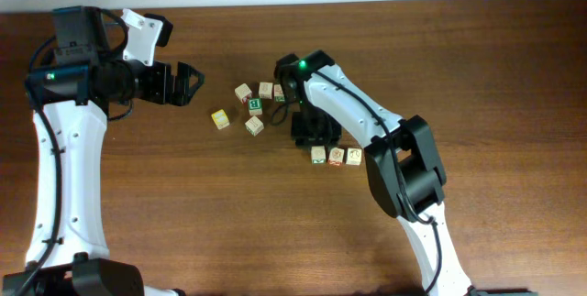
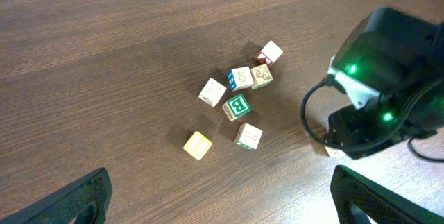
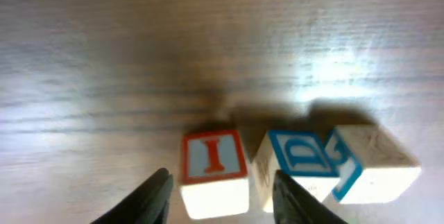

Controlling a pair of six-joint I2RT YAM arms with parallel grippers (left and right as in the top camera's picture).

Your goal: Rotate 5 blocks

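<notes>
Right wrist view: the right gripper stands part-open, dark jaws straddling but not pinching a pale, square-edged wooden block with a red-framed I, near the centre on the grained brown table, while the left gripper gapes wide, empty.

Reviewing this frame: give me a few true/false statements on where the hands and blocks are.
1. The right hand has its fingers on either side of the red-I block. True.
2. The left hand holds a block. False: it is open and empty, away from the blocks.
3. The red-I block sits at one end of a row of three blocks. True.
4. The yellow-faced block is in that row. False: it lies apart, toward the left hand.
</notes>
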